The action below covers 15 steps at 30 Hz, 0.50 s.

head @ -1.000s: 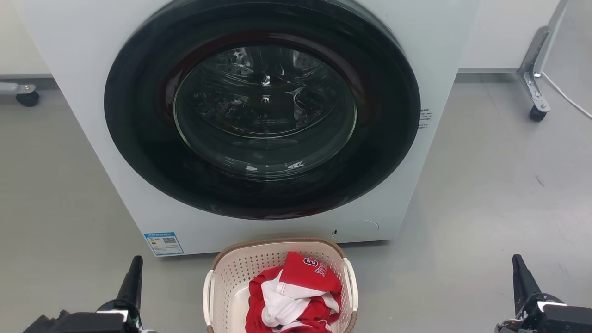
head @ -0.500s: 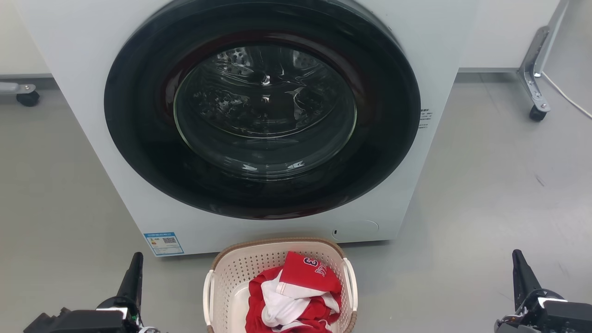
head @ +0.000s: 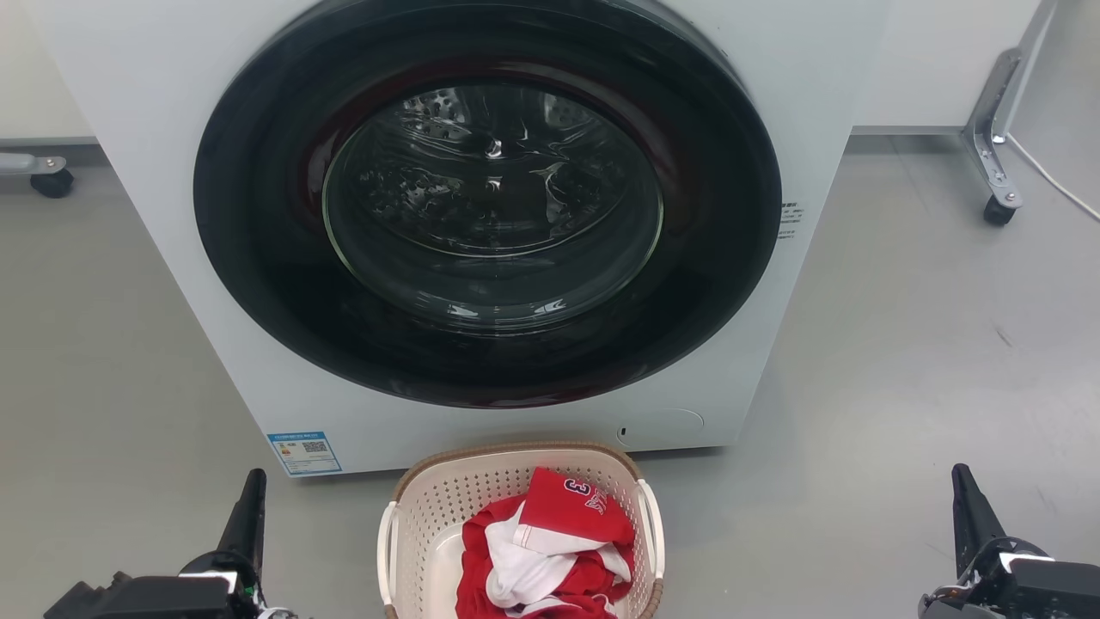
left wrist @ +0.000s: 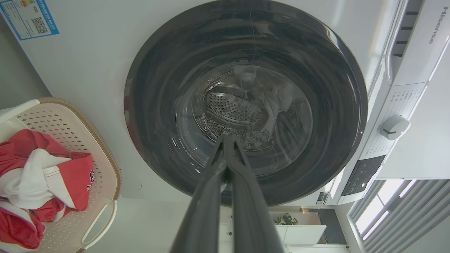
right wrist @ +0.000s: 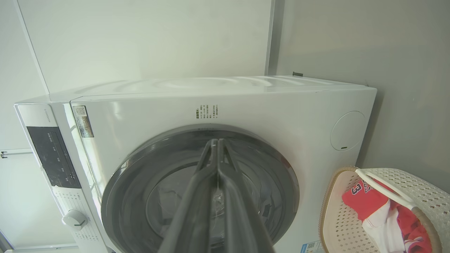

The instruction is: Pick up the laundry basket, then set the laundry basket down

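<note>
The laundry basket [head: 438,503], cream perforated plastic with a brown woven rim and white side handles, stands on the floor just before the washing machine, holding red and white clothes [head: 550,550]. It shows too at the left of the left wrist view [left wrist: 102,165] and at the lower right of the right wrist view [right wrist: 407,186]. My left gripper [head: 252,490] is at the lower left, well left of the basket, fingers shut together with nothing held [left wrist: 227,138]. My right gripper [head: 960,481] is at the lower right, far from the basket, also shut and empty [right wrist: 216,142].
A white front-loading washing machine [head: 172,172] with a dark round glass door [head: 490,206], shut, rises close behind the basket. Grey floor [head: 902,387] spreads on both sides. A metal leg on a castor [head: 997,206] stands at the far right, another castor [head: 51,182] at the far left.
Both grippers shifted very slightly at the bottom edge, the right one a touch higher; the basket and the washing machine have not moved.
</note>
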### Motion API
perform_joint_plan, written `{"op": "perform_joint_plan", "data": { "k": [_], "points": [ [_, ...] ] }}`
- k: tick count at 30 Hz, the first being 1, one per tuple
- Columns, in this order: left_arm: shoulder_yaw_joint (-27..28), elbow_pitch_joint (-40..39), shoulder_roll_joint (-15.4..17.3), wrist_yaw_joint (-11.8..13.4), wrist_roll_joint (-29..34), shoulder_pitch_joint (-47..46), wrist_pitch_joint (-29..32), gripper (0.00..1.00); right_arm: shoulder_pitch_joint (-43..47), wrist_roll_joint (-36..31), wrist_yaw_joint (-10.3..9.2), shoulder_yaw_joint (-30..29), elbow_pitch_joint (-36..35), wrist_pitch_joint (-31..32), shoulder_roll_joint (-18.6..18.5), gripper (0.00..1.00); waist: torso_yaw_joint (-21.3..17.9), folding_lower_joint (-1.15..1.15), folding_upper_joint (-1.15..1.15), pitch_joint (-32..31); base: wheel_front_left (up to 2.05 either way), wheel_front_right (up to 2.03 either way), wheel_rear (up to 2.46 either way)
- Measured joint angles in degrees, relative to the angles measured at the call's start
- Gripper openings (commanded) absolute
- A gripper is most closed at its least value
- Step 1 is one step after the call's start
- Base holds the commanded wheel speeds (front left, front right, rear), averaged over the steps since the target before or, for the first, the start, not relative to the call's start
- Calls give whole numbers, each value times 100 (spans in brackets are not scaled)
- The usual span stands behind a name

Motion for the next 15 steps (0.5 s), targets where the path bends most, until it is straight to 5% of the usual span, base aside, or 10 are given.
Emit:
{"op": "perform_joint_plan", "data": {
  "k": [15],
  "points": [
    [0, 0, -1, 0, -1, 0, 0, 0, 0, 1, 0, 0, 0, 0, 0, 0, 0, 0, 0, 0, 0, 0, 0]
  ]
}}
